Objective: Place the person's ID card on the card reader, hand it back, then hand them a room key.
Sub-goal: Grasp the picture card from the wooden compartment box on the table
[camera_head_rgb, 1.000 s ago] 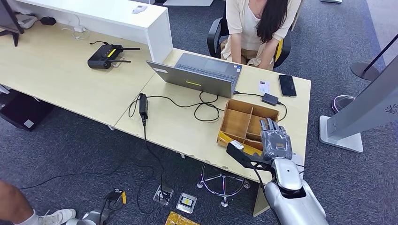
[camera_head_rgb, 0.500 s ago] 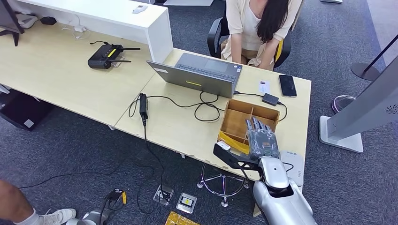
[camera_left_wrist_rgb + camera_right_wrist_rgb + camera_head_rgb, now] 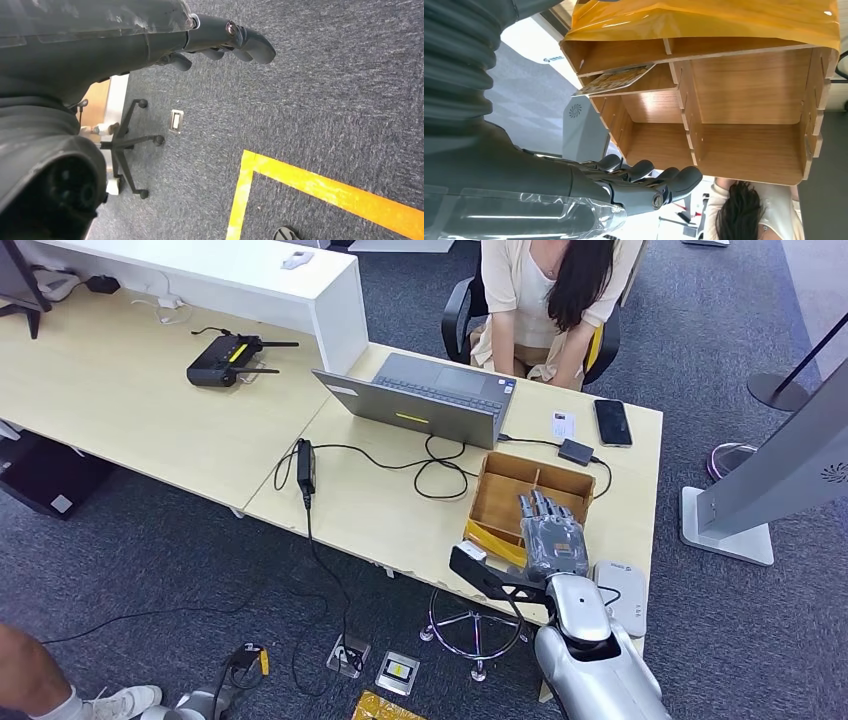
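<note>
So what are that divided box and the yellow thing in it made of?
The divided box looks like thin unfinished plywood: visible grain and slotted tab joints. The yellow thing seems glossy plastic film, perhaps a bag, given its sheen and wrinkles.

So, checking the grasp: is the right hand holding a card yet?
No, the right hand hovers open-fingered over the wooden tray, holding nothing.

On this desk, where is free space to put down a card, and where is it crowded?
Free: the bare strip between the power adapter and the wooden box. Crowded: the far corner with the card, phone, and the laptop with its cables.
</note>
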Robot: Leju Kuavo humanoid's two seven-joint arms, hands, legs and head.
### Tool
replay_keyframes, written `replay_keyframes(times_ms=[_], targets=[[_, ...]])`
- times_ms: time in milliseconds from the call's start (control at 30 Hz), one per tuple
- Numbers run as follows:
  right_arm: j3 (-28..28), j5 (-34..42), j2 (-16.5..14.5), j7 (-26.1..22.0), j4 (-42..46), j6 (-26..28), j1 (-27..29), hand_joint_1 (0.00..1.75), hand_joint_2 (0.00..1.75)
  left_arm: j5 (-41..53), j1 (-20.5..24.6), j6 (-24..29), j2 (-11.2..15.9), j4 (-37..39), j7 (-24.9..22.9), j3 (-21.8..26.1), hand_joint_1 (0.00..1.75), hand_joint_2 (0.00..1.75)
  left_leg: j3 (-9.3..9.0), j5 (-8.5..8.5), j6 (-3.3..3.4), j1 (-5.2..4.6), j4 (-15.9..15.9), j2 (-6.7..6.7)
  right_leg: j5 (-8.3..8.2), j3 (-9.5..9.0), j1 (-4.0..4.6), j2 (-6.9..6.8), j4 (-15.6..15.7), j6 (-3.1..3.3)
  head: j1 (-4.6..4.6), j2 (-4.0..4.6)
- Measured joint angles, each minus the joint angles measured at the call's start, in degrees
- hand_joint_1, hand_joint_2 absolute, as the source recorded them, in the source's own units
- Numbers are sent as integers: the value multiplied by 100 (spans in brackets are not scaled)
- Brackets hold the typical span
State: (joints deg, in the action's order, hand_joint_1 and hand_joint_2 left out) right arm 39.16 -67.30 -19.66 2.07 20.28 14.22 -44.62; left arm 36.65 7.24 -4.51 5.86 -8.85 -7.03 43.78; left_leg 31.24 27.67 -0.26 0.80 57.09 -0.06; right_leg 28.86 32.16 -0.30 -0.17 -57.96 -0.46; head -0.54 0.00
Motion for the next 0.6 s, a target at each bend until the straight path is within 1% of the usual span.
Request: replay_keyframes(times_ms=[267,600], targets=[[1,4,14,231,-28,-52,-30,0,175,91,0,-18,0,0,15,0,0,0,0,0,0,0,0,0,0,0,0,0,0,0,1,0],[1,-67,49,343,-45,-211,-108,0,175,151,0,-14,0,0,-15,3,0,0,0,0,0,0,0,0,0,0,0,0,0,0,0,0]])
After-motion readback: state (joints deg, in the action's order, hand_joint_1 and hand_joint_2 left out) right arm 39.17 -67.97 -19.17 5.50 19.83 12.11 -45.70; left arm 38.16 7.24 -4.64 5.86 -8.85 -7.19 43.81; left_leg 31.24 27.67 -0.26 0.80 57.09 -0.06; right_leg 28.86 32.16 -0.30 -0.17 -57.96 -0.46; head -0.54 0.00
